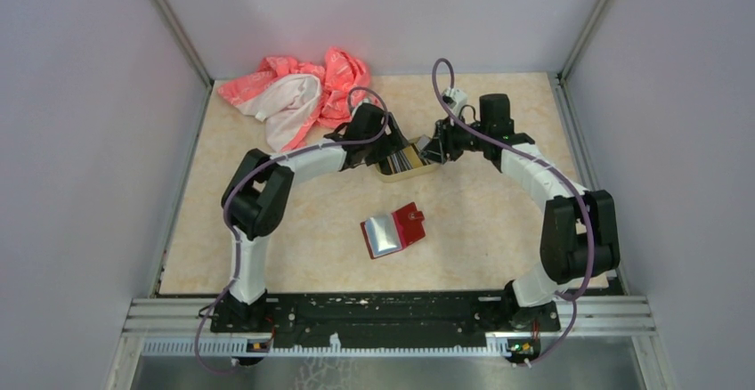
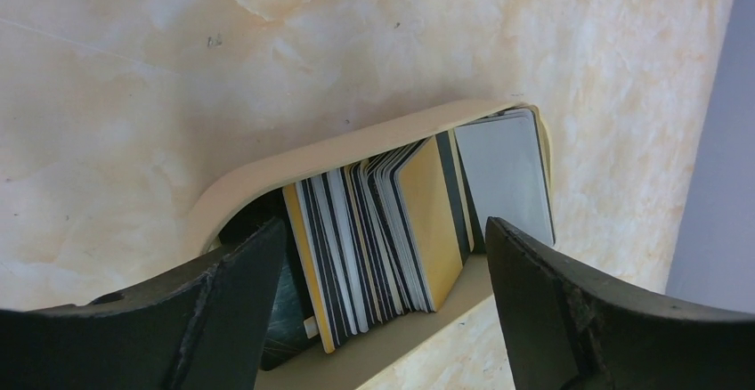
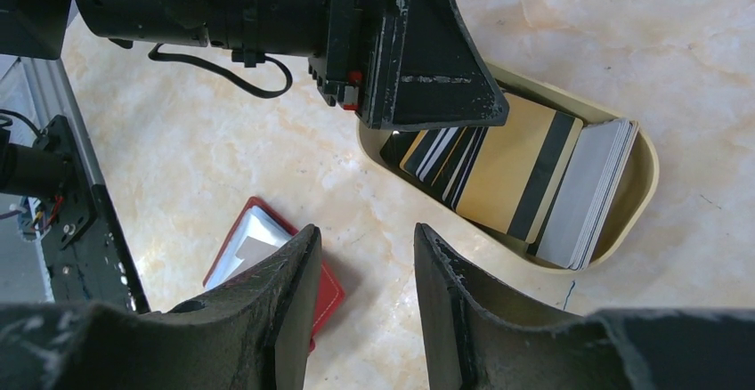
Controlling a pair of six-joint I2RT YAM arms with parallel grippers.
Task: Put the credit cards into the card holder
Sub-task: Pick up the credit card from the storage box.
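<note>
left hand (image 2: 385,230) wide apart over credit cards (image 2: 423,221) standing in tan tray (image 2: 312,154) — right hand (image 3: 367,234) partly apart, empty; red card holder (image 1: 393,230) open on tabletop (image 1: 472,230).

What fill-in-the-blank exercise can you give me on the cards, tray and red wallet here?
The small dark-red folding card holder lies ____, its silvery inside showing.
It lies ____ the arm bases than the tan rounded tin tray of thin plastic credit cards.
The wide-open pincer poised over those cards belongs to the ____ arm.
Missing words: open, nearer, left.
</note>
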